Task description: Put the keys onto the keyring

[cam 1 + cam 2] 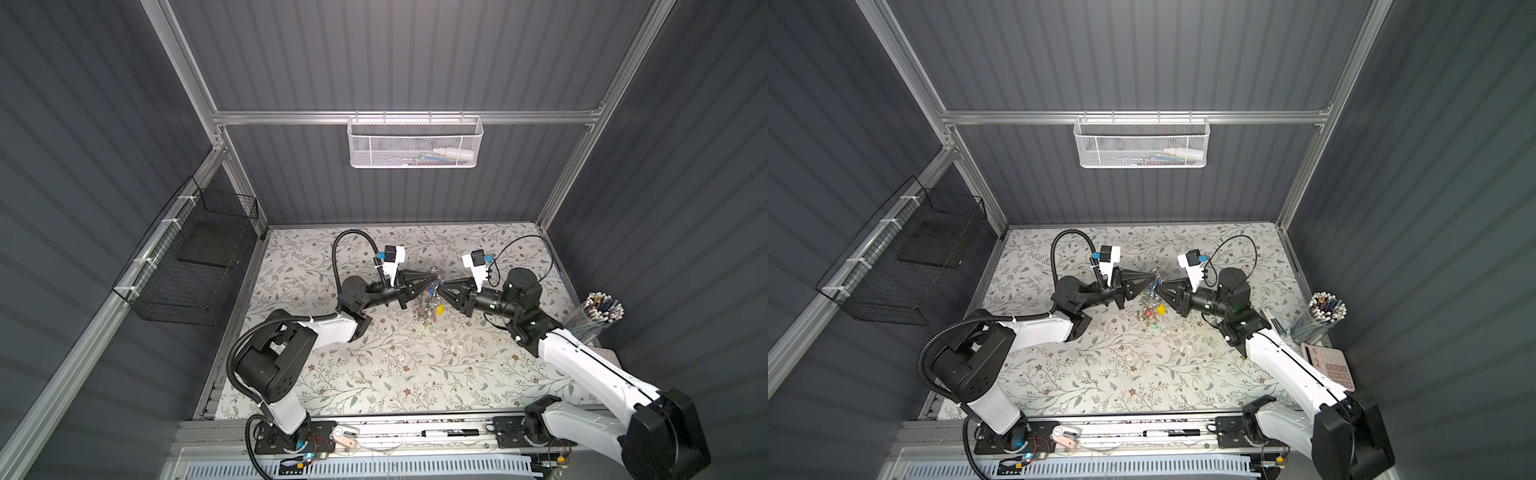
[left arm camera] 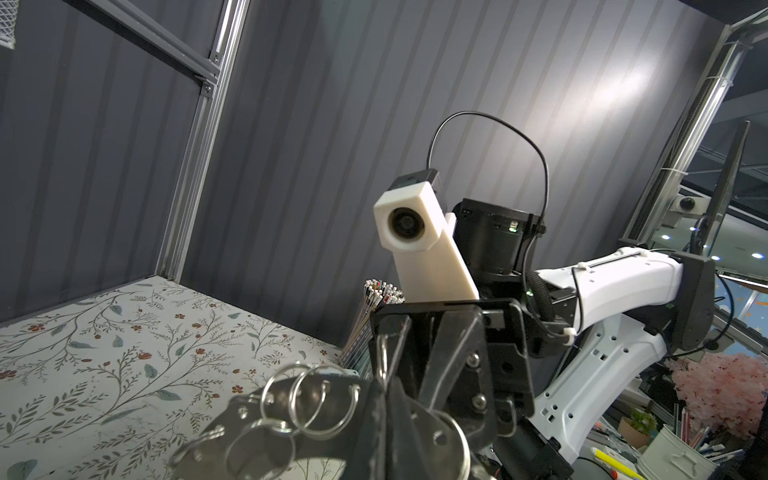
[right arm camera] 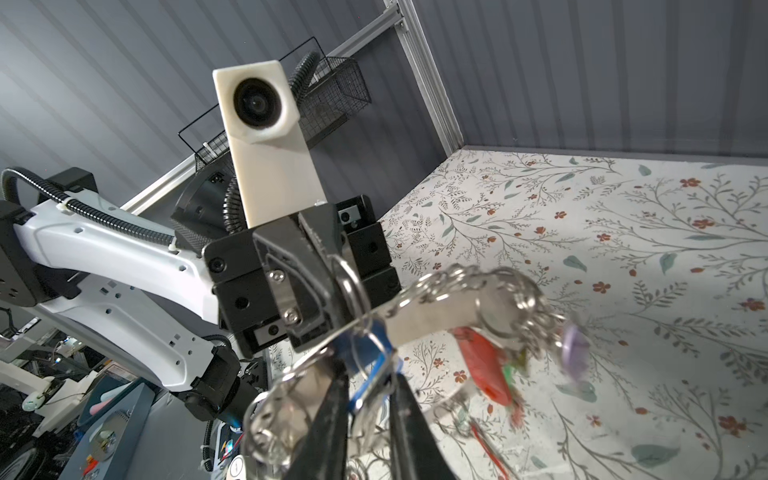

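Observation:
The keyring [image 2: 245, 415], a flat grey metal plate with silver split rings [image 2: 309, 399] along its rim, is held up above the floral table. My left gripper [image 2: 386, 401] is shut on the plate's edge. In both top views the left gripper [image 1: 432, 278] and right gripper [image 1: 441, 286] meet tip to tip at mid-table, with coloured tags [image 1: 430, 311] hanging below. In the right wrist view the plate [image 3: 432, 311] runs across, with red [image 3: 482, 361] and purple [image 3: 575, 345] tags hanging from it. The keys' blue tag [image 3: 363, 353] sits between the fingers of my right gripper [image 3: 368, 376], close under the plate.
A clear cup of pencils [image 1: 600, 309] stands at the table's right edge, with a pink calculator [image 1: 1333, 365] near it. A black wire basket [image 1: 187, 266] hangs on the left wall. A white mesh basket [image 1: 413, 143] hangs on the back rail. A marker [image 1: 451, 433] lies on the front rail.

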Available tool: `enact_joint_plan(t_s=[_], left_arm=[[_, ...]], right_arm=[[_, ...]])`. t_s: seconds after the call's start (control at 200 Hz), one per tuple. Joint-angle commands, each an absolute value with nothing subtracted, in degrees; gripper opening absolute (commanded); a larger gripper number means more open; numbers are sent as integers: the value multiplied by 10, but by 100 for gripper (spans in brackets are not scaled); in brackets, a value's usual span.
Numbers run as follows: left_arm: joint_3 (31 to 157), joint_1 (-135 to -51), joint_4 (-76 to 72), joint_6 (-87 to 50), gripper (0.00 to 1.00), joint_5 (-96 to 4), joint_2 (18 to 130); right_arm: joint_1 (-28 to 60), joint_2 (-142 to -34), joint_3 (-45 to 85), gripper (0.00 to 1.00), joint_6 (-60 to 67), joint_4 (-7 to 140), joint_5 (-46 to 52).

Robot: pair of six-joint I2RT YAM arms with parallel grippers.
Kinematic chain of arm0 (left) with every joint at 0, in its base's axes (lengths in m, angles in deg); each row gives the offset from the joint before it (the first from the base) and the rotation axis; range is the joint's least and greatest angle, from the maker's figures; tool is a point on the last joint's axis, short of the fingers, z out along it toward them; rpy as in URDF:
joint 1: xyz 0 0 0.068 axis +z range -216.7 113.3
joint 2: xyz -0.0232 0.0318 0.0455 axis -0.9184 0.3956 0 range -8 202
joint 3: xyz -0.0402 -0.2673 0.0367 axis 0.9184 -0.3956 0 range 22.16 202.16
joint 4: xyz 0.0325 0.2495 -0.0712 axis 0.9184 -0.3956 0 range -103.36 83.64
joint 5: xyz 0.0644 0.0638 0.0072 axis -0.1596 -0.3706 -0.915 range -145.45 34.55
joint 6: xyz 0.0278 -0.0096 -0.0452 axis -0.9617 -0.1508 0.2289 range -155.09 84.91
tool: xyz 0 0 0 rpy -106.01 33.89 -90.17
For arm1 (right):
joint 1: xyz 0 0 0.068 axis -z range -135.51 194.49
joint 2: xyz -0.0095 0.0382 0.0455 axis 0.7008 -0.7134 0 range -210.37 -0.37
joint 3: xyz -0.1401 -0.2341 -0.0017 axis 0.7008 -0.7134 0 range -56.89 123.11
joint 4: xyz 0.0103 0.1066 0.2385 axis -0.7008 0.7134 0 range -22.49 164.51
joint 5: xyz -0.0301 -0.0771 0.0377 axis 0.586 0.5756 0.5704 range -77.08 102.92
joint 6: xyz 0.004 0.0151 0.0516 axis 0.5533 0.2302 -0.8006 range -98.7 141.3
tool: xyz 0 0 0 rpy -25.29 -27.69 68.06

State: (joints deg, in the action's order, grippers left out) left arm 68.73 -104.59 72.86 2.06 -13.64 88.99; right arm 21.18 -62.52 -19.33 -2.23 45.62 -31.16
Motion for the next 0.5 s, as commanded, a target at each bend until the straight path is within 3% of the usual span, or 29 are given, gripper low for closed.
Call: enact_joint_plan(t_s=[0.0,0.28,0.495], left_arm=[[704,-1049,733,-15,0,-140,863],[704,-1044,769,10,0,-118,881],[718,-1044,813,51,0,-77,904]], right_arm=[[231,-587,-216,23,-29,490,-296],[304,-506,-223,34,-70,510,-290],[298,-548,-183,36,-71,468,-359]])
